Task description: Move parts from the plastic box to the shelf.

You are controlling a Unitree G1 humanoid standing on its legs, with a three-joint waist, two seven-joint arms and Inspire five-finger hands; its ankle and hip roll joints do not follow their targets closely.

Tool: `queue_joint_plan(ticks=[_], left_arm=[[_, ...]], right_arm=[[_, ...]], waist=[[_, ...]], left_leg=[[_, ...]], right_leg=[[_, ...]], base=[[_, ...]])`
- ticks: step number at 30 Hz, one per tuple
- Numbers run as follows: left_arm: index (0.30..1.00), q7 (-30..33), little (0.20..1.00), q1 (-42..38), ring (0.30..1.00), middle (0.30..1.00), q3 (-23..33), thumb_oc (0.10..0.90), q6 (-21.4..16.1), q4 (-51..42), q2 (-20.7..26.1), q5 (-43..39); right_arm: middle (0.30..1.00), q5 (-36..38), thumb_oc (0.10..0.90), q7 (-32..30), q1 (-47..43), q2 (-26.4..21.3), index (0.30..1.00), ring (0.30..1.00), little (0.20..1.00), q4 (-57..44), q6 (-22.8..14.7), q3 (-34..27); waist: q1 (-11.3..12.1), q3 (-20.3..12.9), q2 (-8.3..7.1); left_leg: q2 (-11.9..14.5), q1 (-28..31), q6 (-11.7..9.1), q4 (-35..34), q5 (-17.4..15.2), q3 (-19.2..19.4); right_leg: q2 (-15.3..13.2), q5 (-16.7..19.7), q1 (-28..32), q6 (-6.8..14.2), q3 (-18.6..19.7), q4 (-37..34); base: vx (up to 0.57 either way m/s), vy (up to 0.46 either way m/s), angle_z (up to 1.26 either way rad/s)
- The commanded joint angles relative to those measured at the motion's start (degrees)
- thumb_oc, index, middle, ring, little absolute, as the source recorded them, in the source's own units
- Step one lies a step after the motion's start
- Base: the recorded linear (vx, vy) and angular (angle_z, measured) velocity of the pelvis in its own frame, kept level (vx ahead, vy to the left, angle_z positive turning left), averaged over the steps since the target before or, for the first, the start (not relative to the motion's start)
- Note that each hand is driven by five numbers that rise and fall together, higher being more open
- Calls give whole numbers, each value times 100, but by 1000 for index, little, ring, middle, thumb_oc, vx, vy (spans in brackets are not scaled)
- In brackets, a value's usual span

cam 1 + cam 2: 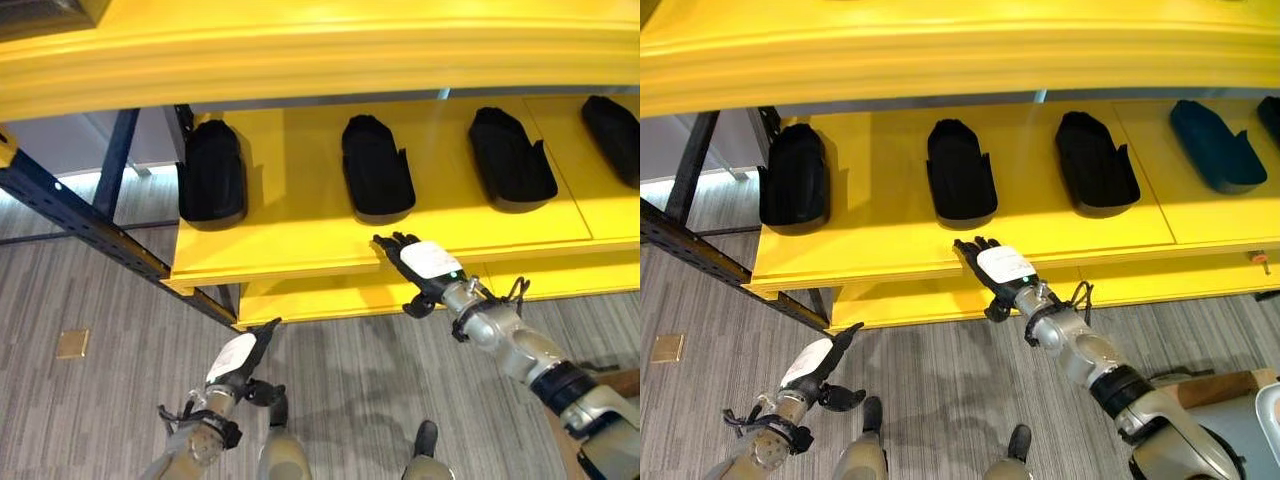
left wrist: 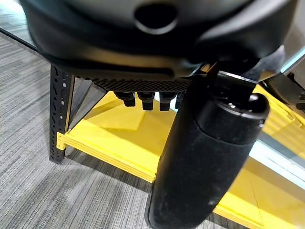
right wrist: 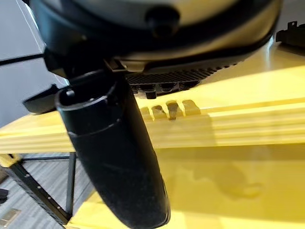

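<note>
While five dark parts lie in a row along the yellow shelf (image 1: 300, 245), none of them is in either hand. The leftmost part (image 1: 211, 172) sits near the shelf's left edge, the second part (image 1: 376, 167) near the middle, the third part (image 1: 510, 158) to its right, and the fourth part (image 1: 1217, 145) close to the right end, looking more blue-green than the others. All five rest well back from the front edge, apart from one another.

The right hand (image 1: 424, 266) hovers at the shelf's front edge, below the second part, its fingers straight and spread, holding nothing; its wrist view shows the fingertips over the yellow front lip. The left hand (image 1: 243, 355) hangs low over the grey striped floor (image 1: 90, 400), in front of the shelf's lower left corner, fingers relaxed and empty. A dark blue upright frame (image 1: 85, 225) stands at the shelf's left side.
</note>
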Motion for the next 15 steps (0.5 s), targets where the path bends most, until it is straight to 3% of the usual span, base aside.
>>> queue_joint_plan(ticks=[1, 15], left_arm=[[1000, 217, 1000, -138, 1000, 1000, 290, 900, -353, -592, 465, -114], [1000, 442, 1000, -235, 1000, 1000, 315, 900, -286, -467, 390, -168]], right_arm=[[1000, 6, 900, -392, -962, 6, 1000, 1000, 1000, -8, -29, 83], [1000, -107, 900, -549, -1230, 152, 1000, 1000, 1000, 483, 152, 157]], waist=[[35, -10, -204], [133, 237, -76]], left_leg=[[-332, 17, 514, -6, -297, 177], [-360, -299, 536, 140, -287, 114]], right_leg=[[-48, -298, -357, -323, 232, 831], [-86, -312, -695, -354, 273, 1006]], base=[[0, 0, 0], [-4, 0, 0]])
